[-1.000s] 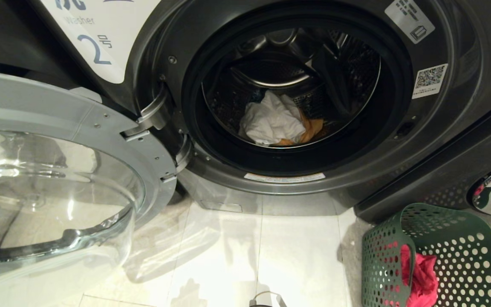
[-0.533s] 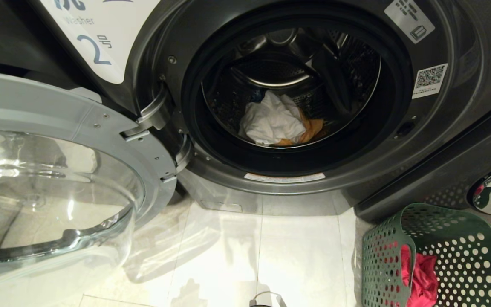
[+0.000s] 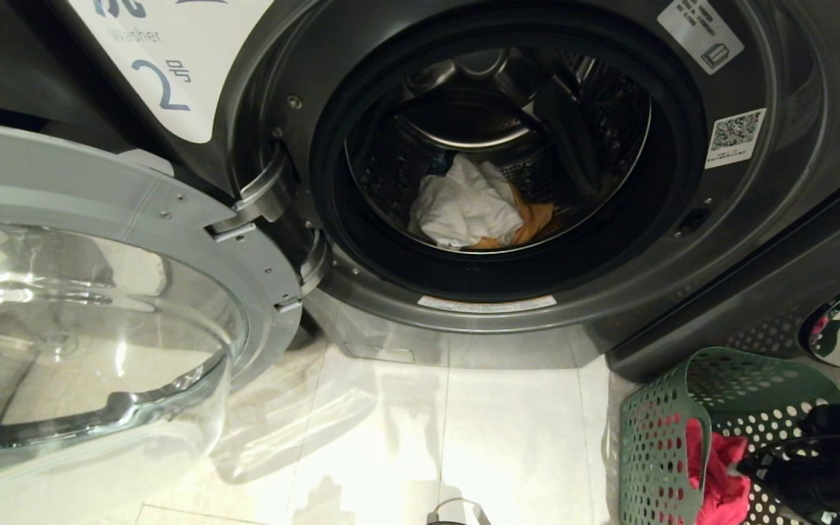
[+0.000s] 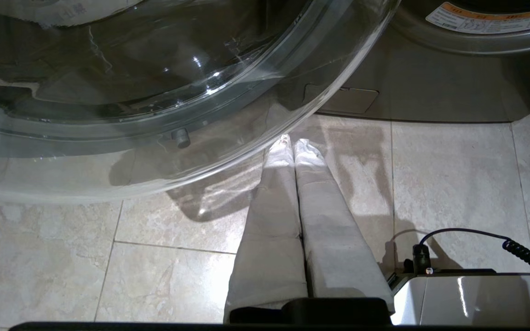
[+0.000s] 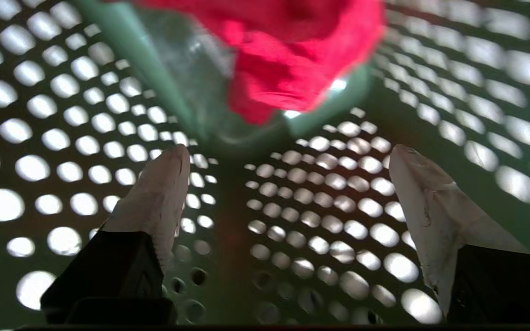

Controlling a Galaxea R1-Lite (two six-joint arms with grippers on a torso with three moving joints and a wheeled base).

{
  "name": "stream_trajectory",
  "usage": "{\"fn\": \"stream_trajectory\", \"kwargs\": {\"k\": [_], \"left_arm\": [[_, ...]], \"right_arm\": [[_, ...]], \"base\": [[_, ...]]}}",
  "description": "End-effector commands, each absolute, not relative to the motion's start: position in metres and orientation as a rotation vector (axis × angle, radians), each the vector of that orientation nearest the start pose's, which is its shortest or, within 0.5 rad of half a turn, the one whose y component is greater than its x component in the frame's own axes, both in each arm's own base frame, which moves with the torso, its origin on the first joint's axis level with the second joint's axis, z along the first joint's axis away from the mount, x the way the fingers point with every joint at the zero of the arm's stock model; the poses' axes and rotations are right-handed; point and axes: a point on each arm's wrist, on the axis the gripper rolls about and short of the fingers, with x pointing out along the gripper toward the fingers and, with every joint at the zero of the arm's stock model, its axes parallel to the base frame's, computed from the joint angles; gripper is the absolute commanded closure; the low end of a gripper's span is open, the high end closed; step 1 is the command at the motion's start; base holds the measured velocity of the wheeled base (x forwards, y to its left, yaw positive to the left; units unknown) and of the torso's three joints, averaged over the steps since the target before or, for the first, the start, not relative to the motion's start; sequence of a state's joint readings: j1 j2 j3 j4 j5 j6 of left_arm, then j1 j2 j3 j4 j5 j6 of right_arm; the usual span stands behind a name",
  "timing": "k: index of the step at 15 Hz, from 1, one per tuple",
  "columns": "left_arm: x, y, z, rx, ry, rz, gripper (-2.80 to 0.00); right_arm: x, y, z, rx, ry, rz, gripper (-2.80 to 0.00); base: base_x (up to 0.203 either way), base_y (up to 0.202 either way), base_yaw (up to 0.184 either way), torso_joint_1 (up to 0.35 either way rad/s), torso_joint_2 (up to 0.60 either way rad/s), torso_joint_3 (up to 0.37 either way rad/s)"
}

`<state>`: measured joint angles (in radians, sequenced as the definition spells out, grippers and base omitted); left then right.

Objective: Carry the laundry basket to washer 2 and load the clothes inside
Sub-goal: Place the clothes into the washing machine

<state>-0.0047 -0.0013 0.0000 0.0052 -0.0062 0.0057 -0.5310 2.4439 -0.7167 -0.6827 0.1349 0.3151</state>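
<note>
Right arm (image 3: 821, 467) newly in basket (image 5: 39, 138), red garment (image 5: 283, 50) beyond fingers (image 5: 159, 197)

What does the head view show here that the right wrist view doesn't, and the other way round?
Only the head view shows washer 2 with its door swung open, a white garment and an orange one lying in the drum, and the tiled floor.

Only the right wrist view shows the right gripper with its fingers spread wide and nothing between them, inside the basket and pointed at the red garment.

Both show the green laundry basket with the red garment lying in it.
</note>
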Motion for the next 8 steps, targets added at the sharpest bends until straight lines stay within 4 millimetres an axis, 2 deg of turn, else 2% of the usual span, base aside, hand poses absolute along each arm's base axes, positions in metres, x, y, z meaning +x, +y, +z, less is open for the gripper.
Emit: {"fn": "stream_trajectory", "kwargs": {"k": [1,3,6,8], "left_arm": [[-0.023,0.0,0.075,0.006,0.003,-0.011,0.0],[-0.023,0.0,0.075,0.006,0.003,-0.011,0.0],[-0.023,0.0,0.075,0.006,0.005,-0.011,0.0],[-0.023,0.0,0.075,0.006,0.003,-0.011,0.0]], "right_arm": [[0.295,-0.145,-0.099,0.593,0.98,-0.478,-2.8],[0.308,-0.14,-0.116,0.529,0.978,-0.516,-2.8],[0.335,-0.153,-0.134,0.463,0.898,-0.59,-2.8],[0.345,-0.157,-0.145,0.403,0.865,-0.594,-2.8]], "base": [[0.0,0.0,0.0,0.0,0.0,0.0],[0.0,0.0,0.0,0.0,0.0,0.0],[0.0,0.0,0.0,0.0,0.0,0.0],[0.0,0.0,0.0,0.0,0.0,0.0]]}}
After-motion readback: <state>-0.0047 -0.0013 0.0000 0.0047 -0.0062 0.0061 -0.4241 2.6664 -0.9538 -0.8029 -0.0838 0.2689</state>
